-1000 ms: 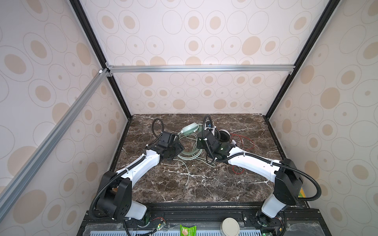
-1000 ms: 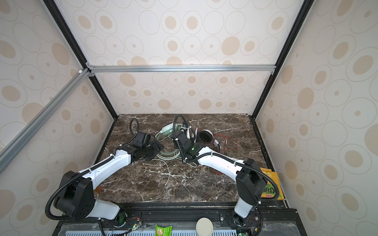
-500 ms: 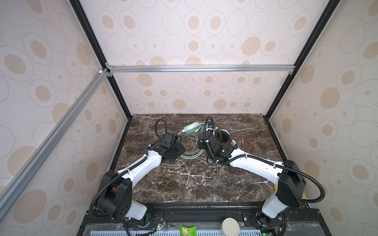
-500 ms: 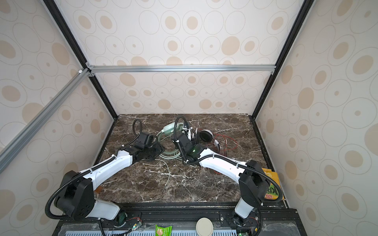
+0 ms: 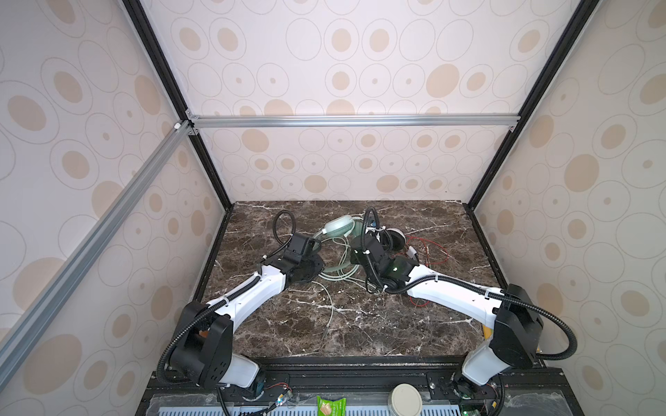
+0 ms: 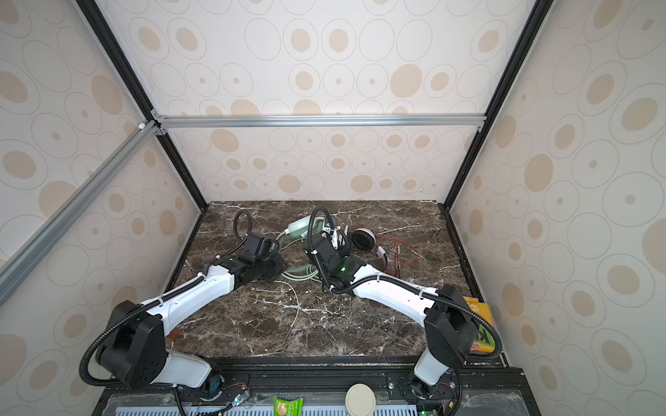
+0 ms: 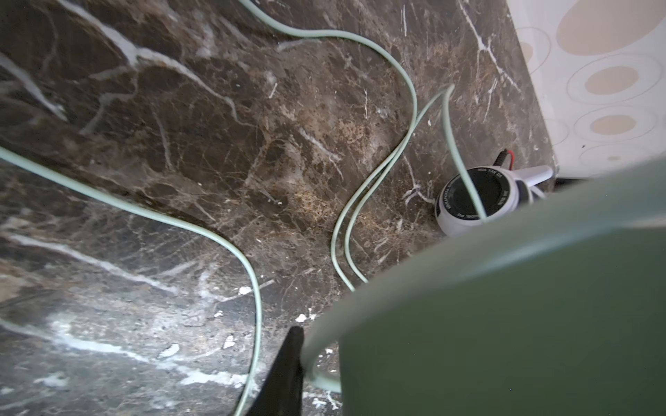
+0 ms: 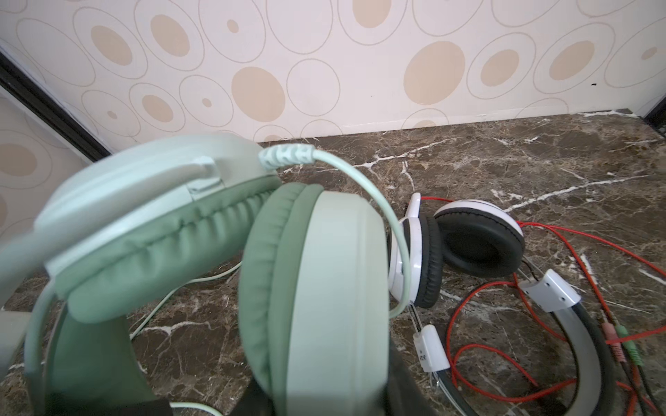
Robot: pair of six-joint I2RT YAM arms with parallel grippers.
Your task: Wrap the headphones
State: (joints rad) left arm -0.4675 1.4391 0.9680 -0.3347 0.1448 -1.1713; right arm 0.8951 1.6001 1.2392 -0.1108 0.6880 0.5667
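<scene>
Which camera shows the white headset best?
The right wrist view: the white headset lies close, with both earcups and the band clear. Both top views show it small, partly behind the right arm. The left wrist view catches only one earcup.

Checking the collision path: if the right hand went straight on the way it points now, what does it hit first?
The mint-green headphones: they sit right ahead of the right hand, so close it may already touch them. The white headphones lie farther on, off to the side.
</scene>
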